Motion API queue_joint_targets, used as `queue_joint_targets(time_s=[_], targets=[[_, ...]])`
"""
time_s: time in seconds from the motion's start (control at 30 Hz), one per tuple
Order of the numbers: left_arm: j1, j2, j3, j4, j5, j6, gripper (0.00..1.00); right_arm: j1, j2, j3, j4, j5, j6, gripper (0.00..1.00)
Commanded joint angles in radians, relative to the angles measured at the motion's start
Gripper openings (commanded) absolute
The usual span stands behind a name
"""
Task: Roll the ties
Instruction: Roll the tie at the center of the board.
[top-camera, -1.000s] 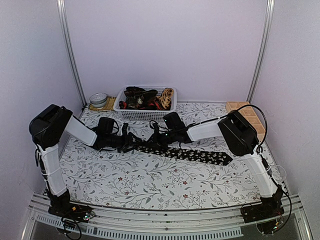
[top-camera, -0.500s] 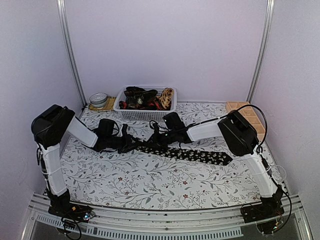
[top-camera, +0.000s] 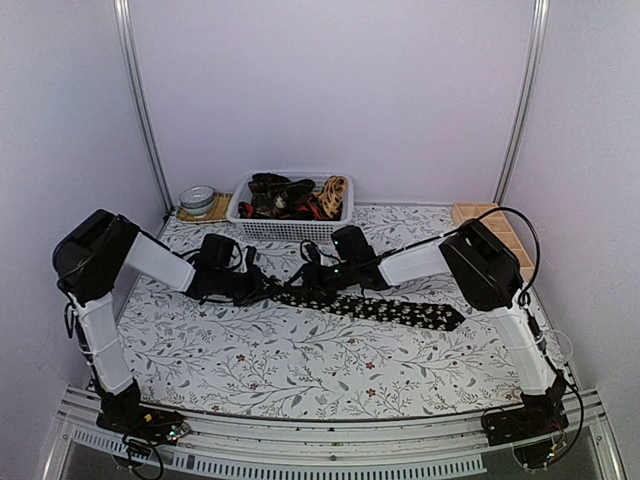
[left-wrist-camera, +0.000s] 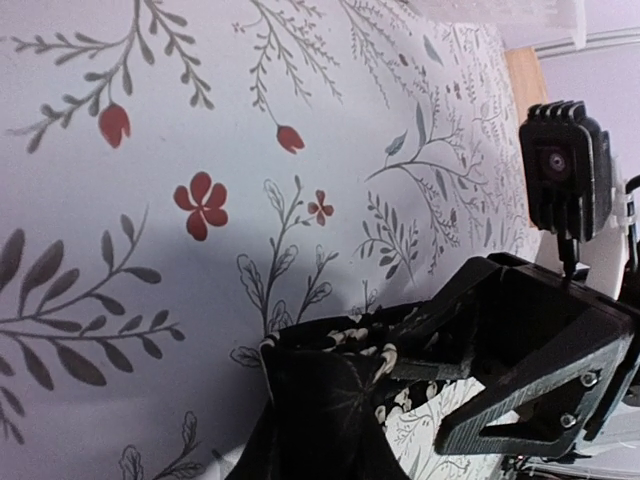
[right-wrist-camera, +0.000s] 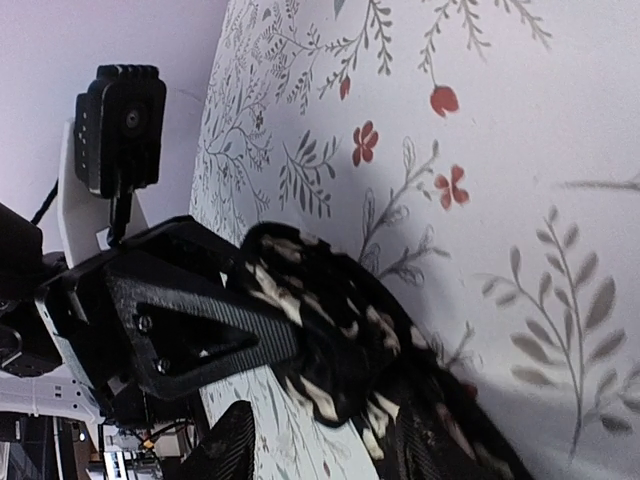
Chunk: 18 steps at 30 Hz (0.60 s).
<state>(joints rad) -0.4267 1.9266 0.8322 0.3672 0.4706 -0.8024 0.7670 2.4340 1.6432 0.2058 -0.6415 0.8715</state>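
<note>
Right now the black tie (top-camera: 400, 311) with pale flower specks is lying flat across the middle of the flowered surface (top-camera: 280, 370). Its broad pointed end is facing the right arm's side, and its narrow end is running left to where the two arms are meeting. The left tool (top-camera: 266, 288) and the right tool (top-camera: 312, 284) are facing each other low over that narrow end, just beside one another.

In the right wrist view the end of the tie is showing doubled over into a small thick fold, which is resting against the flat black finger of the left tool. The right tool's own fingers (right-wrist-camera: 225, 450) are standing spread, with the cloth running between them.

Whether the left tool is pinching the fold or only pressing beside it, I cannot tell. The left wrist view is showing the folded end low in the middle, with the right tool beside it.

At the back a white basket (top-camera: 290, 230) is holding more ties (top-camera: 285, 192), dark, red and tan, bunched together. A stack of round bowls (top-camera: 198, 197) is sitting just left of the basket, and a wooden tray (top-camera: 478, 214) is lying at the back right
</note>
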Motion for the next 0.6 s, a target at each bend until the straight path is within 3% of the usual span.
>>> queue_joint_targets(time_s=[0.0, 0.27, 0.57], targets=[[-0.024, -0.079, 0.046, -0.298, -0.240, 0.135, 0.00, -0.069, -0.223, -0.145, -0.152, 0.045, -0.071, 0.52], [-0.137, -0.088, 0.183, -0.515, -0.538, 0.262, 0.00, -0.144, -0.485, -0.344, -0.252, 0.146, -0.223, 0.60], [-0.274, -0.024, 0.347, -0.691, -0.836, 0.368, 0.00, -0.184, -0.547, -0.521, -0.224, 0.155, -0.248, 0.61]])
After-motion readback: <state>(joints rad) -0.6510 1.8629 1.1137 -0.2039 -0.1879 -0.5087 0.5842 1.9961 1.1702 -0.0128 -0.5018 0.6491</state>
